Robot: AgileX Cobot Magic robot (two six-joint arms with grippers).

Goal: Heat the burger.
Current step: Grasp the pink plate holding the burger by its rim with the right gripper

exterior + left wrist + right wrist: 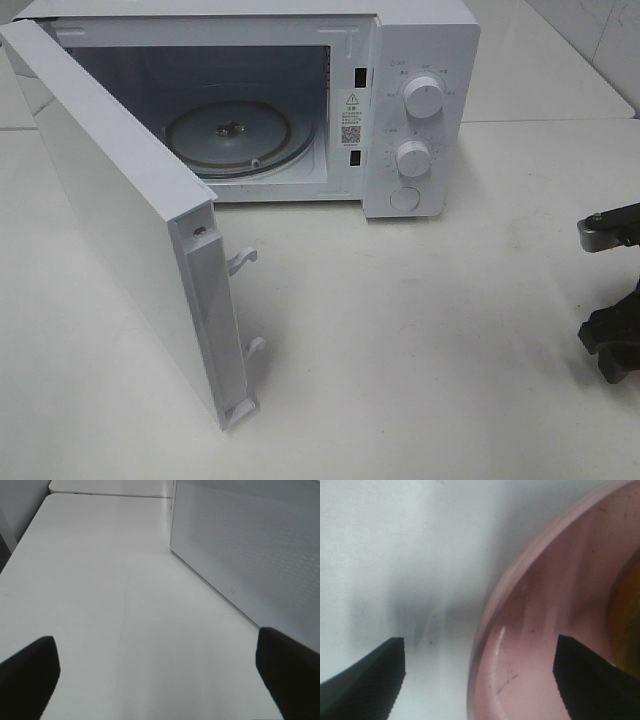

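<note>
Your burger (626, 605) shows only as a blurred golden-brown sliver in the right wrist view, sitting within the pink plate (520, 595). The right gripper (479, 647) straddles the plate's rim. One dark finger (367, 680) hangs over the white table (395, 540) outside the plate, and the other hangs over the plate's inside, just beside the burger. Its jaws stand wide apart with the rim between them. Neither finger visibly touches the rim, and nothing is gripped.

In the high view, the right arm (612, 335) sits at the right edge, well apart from the microwave (445, 60). The microwave's door (120, 220) is swung open on the left of that view. A glass turntable (240, 135) lies inside the cavity, and two round knobs (424, 98) are stacked on the control panel.

Your left gripper (157, 652) hovers over the table, jaws wide with nothing between them. The door's outer face is near it.
</note>
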